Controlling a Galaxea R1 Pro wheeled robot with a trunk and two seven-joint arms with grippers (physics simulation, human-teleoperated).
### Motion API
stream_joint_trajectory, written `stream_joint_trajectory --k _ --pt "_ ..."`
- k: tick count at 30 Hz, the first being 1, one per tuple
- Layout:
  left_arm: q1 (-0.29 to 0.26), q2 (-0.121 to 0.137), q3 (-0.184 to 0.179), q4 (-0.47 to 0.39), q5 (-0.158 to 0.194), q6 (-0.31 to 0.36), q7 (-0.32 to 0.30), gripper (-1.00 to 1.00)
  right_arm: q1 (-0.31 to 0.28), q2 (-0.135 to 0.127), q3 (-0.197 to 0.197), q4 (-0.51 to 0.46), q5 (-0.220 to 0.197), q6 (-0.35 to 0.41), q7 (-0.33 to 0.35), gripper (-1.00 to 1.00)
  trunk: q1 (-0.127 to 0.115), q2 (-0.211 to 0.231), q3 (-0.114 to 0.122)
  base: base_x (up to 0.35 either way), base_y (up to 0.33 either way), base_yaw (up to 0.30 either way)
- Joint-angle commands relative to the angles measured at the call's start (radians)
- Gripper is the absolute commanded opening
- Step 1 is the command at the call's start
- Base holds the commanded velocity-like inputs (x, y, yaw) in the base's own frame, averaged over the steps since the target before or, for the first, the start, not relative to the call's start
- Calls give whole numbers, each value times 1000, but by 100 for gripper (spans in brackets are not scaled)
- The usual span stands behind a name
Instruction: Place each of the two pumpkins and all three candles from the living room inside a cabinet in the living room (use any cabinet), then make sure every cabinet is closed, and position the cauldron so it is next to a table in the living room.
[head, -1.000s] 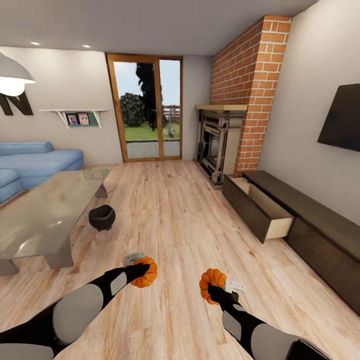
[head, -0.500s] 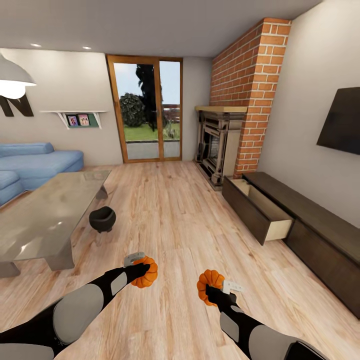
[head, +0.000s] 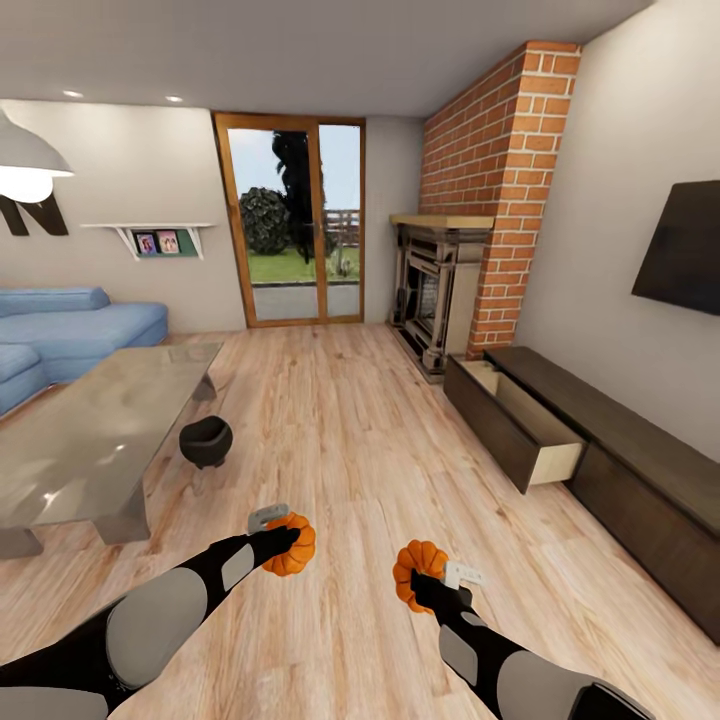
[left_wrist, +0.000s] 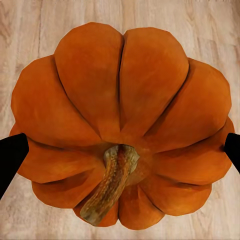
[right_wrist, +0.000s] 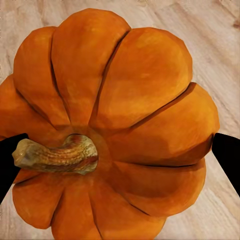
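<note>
Orange pumpkins: one in each gripper, both held low over the light wood plank floor (head: 380, 430).
Left gripper (head: 283, 545): fingers (left_wrist: 11, 155) clamped on the left pumpkin (head: 290, 545) at either flank; in the left wrist view its stem (left_wrist: 111, 182) faces the camera.
Right gripper (head: 420, 578): fingers (right_wrist: 227, 155) clamped on the right pumpkin (head: 418, 572); in the right wrist view the stem (right_wrist: 55, 155) points sideways toward one finger.
Cabinet (head: 620, 460): long dark-brown unit along the right wall, one drawer (head: 515, 425) pulled out, pale inside.
Cauldron (head: 205, 441): black, on the floor just beside the glass-topped table (head: 90, 440).
Living room: blue sofa (head: 70, 325) at left, brick chimney (head: 500, 180), fireplace (head: 435, 290), glass doors (head: 295, 225), black TV (head: 685, 250).
</note>
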Motion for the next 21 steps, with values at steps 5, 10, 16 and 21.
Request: stream_joint_trajectory --k 5,10,16,21 --pt "0 0 8 -2 -9 6 -3 -100 0 0 8 0 -8 -2 -4 -100 -19 35 15 0 0 0" --pt "0 0 8 -2 -9 5 -2 -100 0 -1 8 0 -9 -7 -4 -100 -38 70 30 0 0 0" --pt "0 0 8 -2 -9 6 -1 -100 0 -1 8 1 -9 -8 -4 -100 -61 112 49 0 0 0" --pt "0 0 8 -2 -9 5 -1 -100 0 -1 8 1 -9 -8 -4 -100 -81 147 65 0 0 0"
